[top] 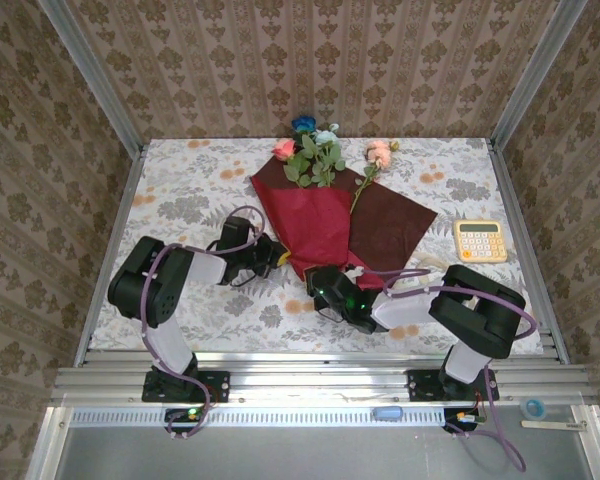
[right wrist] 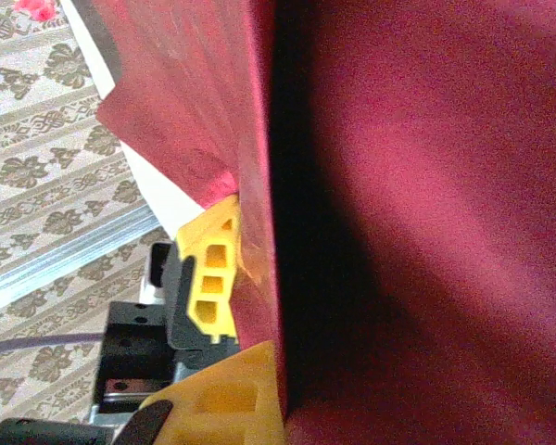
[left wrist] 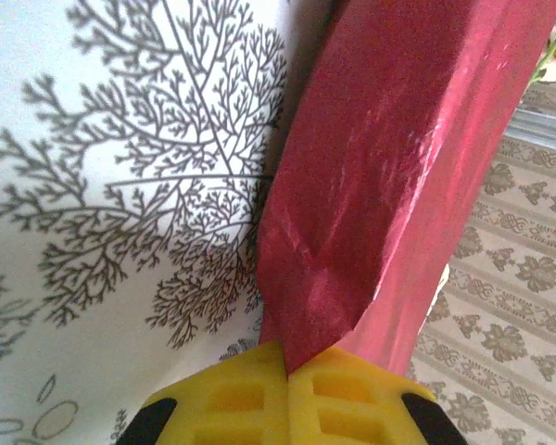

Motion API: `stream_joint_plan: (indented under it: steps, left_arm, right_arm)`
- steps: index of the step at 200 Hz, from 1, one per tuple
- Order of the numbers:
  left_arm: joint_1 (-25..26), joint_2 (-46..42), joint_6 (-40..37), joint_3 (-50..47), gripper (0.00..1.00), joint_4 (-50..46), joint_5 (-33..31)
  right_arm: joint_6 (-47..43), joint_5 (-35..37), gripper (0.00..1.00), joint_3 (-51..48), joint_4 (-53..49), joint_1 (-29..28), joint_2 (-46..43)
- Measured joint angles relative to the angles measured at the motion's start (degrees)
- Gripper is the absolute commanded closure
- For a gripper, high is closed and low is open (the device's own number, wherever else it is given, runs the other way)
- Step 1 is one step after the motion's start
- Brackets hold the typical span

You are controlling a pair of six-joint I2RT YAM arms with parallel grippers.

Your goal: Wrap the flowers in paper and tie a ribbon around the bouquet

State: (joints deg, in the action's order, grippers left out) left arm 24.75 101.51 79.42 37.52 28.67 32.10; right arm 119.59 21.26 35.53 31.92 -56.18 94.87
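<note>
The table (top: 180, 190), under a flower-printed cloth, carries the dark red paper (top: 390, 225) at its middle. The paper's left half is folded up into a rough cone around the flowers (top: 315, 155), whose heads stick out at the far end, while its right half lies flat with a single pink flower (top: 378, 152) across it. At the cone's near-left edge the left jaws are closed, pinching a corner of paper between their yellow fingers (left wrist: 250, 399). At the cone's narrow near end the right jaws are closed on a fold of paper. A yellow calculator (top: 479, 240) lies just beside the paper's right corner.
</note>
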Motion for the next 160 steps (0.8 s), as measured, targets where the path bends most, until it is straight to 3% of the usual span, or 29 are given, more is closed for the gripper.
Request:
stream_joint_plan:
  steps: [30,91,125,137,148,160]
  left_arm:
    - [-0.8,-2.8,-0.5,-0.1,0.57,-3.6,-1.0]
    - [7.2,-12.7,0.0,-1.5,0.55,-11.2,-2.1]
    - [7.5,-10.6,0.1,-0.9,0.68,-14.8,-2.1]
    - [7.5,-10.1,-0.1,-0.7,0.78,-15.5,-2.1]
    - [7.5,-9.5,0.4,-0.5,1.0,-15.4,-1.9]
    - [7.5,-8.6,0.3,0.0,1.0,-15.0,-1.4]
  right_arm:
    - [0.0,0.0,1.0,-0.5,0.1,-0.3,0.0]
    - [0.0,0.0,1.0,-0.5,0.3,-0.3,0.1]
    - [0.0,0.0,1.0,-0.5,0.8,-0.3,0.1]
    - [0.0,0.0,1.0,-0.5,1.0,-0.3,0.1]
    - [0.0,-0.1,1.0,-0.5,1.0,-0.3,0.1]
    - [0.0,-0.2,1.0,-0.7,1.0,-0.3,0.1]
